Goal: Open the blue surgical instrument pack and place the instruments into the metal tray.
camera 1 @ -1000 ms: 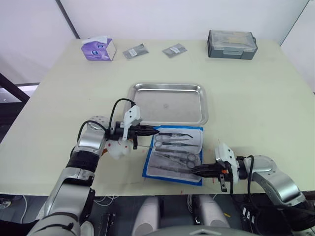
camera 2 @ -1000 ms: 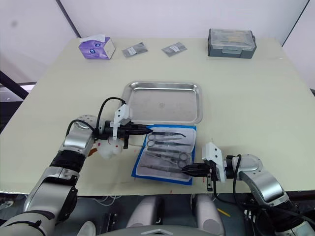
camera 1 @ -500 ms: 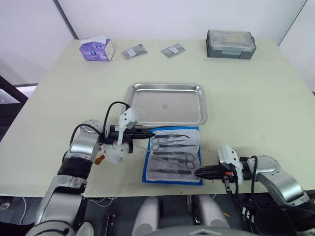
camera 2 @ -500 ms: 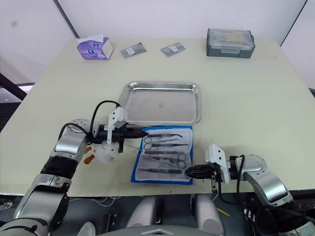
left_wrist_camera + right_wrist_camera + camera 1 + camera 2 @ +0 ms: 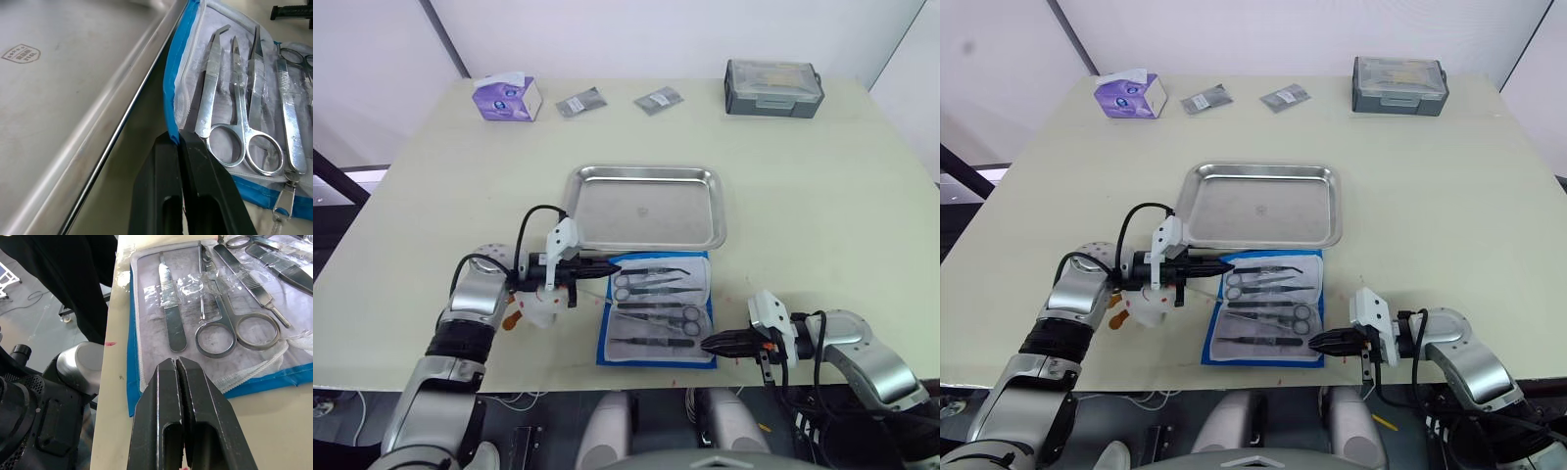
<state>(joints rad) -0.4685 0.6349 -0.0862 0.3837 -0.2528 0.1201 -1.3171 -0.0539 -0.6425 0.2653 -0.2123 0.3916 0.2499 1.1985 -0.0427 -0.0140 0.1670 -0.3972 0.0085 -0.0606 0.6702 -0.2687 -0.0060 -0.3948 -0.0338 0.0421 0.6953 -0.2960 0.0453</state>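
Observation:
The blue surgical instrument pack (image 5: 605, 333) lies open on the table just in front of the metal tray (image 5: 646, 174), its pale lining up. The instruments (image 5: 656, 299), several scissors, forceps and tweezers, lie side by side on the lining (image 5: 215, 58). The tray holds nothing. My left gripper (image 5: 607, 266) is shut, its tips pinching the pack's blue edge (image 5: 172, 98) at the far left corner beside the tray rim (image 5: 122, 122). At the pack's near right corner my right gripper (image 5: 705, 344) is shut, its tips over the blue border (image 5: 131, 382) with nothing visibly between them.
A purple tissue box (image 5: 507, 98), two small grey foil packets (image 5: 581, 102) (image 5: 658, 99) and a grey lidded box (image 5: 774, 88) line the table's far side. The table's front edge (image 5: 558, 382) runs close in front of the pack and my right gripper.
My left gripper has drawn back to the left, and the pack, skewed a second ago, now lies square to the tray. The right gripper has shifted slightly toward the table's front edge.

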